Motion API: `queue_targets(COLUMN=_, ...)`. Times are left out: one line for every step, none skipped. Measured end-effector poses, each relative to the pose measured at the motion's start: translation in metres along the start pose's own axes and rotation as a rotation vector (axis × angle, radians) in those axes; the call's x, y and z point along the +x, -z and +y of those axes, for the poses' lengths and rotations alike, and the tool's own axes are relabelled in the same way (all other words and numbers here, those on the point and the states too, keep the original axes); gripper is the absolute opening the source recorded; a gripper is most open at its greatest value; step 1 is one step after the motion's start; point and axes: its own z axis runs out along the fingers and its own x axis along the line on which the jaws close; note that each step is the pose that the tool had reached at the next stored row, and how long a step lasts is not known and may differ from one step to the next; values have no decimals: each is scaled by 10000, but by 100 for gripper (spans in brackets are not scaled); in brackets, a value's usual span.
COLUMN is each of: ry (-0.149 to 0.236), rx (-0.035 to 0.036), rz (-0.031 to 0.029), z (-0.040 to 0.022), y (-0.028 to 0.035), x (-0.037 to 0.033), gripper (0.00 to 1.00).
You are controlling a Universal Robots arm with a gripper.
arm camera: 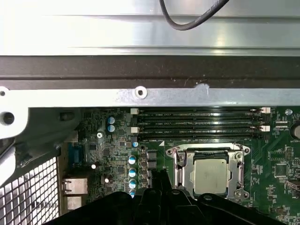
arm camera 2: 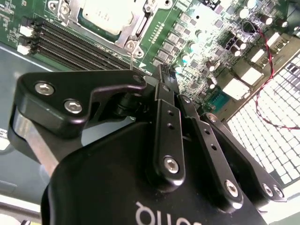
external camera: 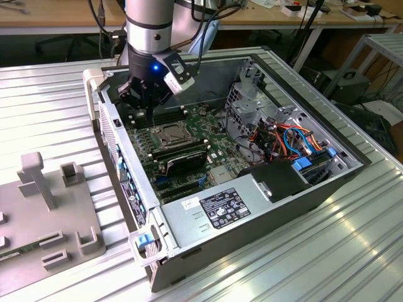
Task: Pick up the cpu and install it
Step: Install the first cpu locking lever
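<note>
I see the cpu [arm camera: 212, 175] seated in its socket [arm camera: 209, 172] on the motherboard [external camera: 189, 151], just beside the memory slots [arm camera: 199, 123] (silver top showing in both wrist views). My gripper [arm camera 2: 164, 77] hangs inside the open case [external camera: 302, 189], beside the socket, its fingers [arm camera 2: 167, 126] drawn together and holding nothing.

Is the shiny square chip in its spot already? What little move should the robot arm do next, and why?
Probably lift the gripper straight up a little. The cpu already lies flat inside its socket frame on the motherboard, and in the second wrist view the gripper looks shut and holds nothing, so rising would clear it from the board.
</note>
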Motion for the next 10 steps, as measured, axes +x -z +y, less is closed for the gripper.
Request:
queue_targets(ry=0, rx=0, rz=-3, z=0, y=8, x=0, gripper=11)
queue_targets(ry=-1, rx=-2, rz=-10, z=0, y=9, x=0, gripper=11)
queue_targets(ry=-1, rx=-11, rz=-11, z=1, y=9, x=0, gripper=11)
queue_targets(ry=-3, rx=-33, rz=-11, z=3, y=8, x=0, gripper=11)
queue_targets(ry=-3, rx=-59, rz=-9, z=15, y=7, x=0, gripper=11)
queue_targets(ry=-3, rx=-73, rz=-10, z=21, y=6, x=0, gripper=11)
queue_targets(ry=-5, rx=-86, rz=-9, z=25, y=6, x=1, gripper=11)
queue_targets(ry=-5, rx=-105, rz=-9, z=30, y=5, x=1, gripper=11)
queue_targets(ry=-3, rx=-133, rz=-10, z=34, y=3, x=0, gripper=11)
queue_targets(ry=-5, rx=-190, rz=-13, z=40, y=0, x=0, gripper=11)
